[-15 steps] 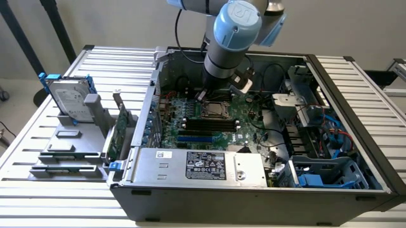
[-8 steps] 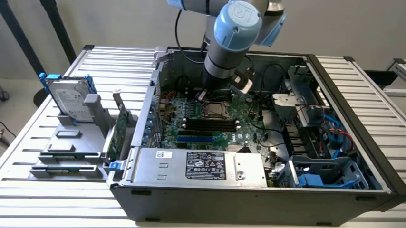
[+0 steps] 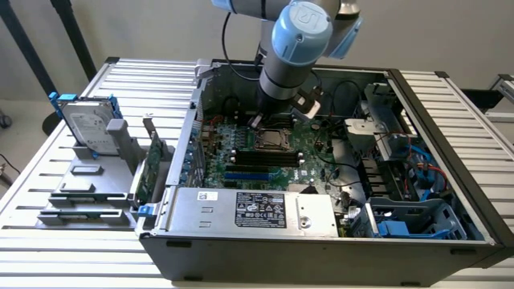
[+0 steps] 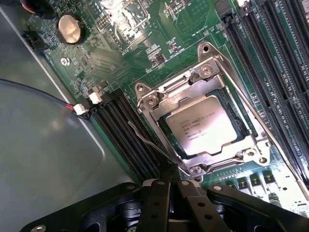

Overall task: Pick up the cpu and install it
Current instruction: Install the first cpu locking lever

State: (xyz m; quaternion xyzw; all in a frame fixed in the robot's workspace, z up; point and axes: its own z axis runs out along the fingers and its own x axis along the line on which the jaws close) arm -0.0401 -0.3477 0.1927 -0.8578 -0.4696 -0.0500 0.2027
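1. A slatted metal tabletop (image 3: pixel 72 156) under a pale wall carries the whole job, so the parts sit at arm's reach of the robot

2. The open computer case (image 3: pixel 449 180) lies on its side with the panel off, which leaves the green motherboard (image 3: pixel 241 156) facing up for work from above

3. A grey rack (image 3: pixel 88 192) at the exterior view's left holds the spare parts on edge: the hard drive (image 3: pixel 86 127) with blue rails and a green circuit card (image 3: pixel 147 171), each upright, probably so they can be gripped from the top

4. The end effector (image 4: pixel 174 191) hangs just above the socket, fingers together and holding nothing I can see

5. The cpu (image 4: pixel 206 130) already lies flat in the socket (image 4: pixel 203 77), silver top up, inside the metal load frame

6. The exterior view gives the layout of case, rack and arm, and the arm leaves most of the socket in view; the wrist view shows the chip's seat, the frame's screws and a thin wire lever (image 4: pixel 149 145) beside it
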